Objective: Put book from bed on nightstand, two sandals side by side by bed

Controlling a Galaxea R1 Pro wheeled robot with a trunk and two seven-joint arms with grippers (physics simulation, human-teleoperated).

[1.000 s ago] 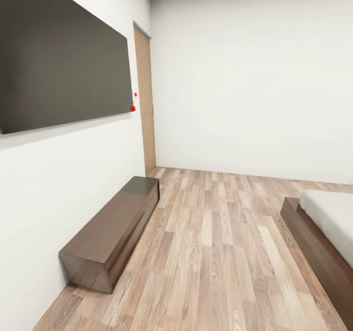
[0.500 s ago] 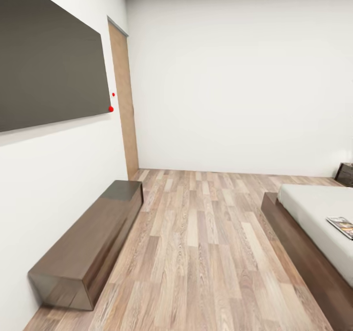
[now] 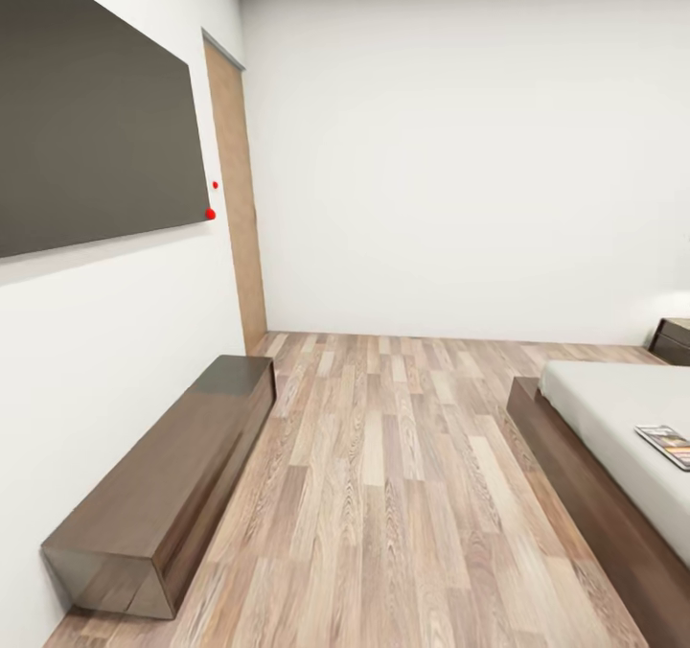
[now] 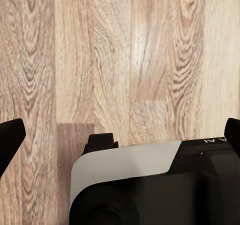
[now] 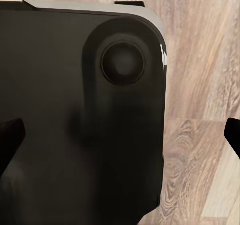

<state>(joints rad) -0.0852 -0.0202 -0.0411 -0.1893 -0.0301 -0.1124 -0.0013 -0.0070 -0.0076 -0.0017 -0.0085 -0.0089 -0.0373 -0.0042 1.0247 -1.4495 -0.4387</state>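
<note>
Your thin book lies flat on the bed's smooth pale mattress, glossy dark nightstand beyond. Left fingers and right fingers are spread wide, empty, over grained plank floor.

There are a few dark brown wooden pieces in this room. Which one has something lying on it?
The bed at the right: a book lies on its pale mattress. The long low cabinet along the left wall has a bare top, and the nightstand barely shows.

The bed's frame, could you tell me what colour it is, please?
Dark brown wood, clearest in the head view: bed.
</note>
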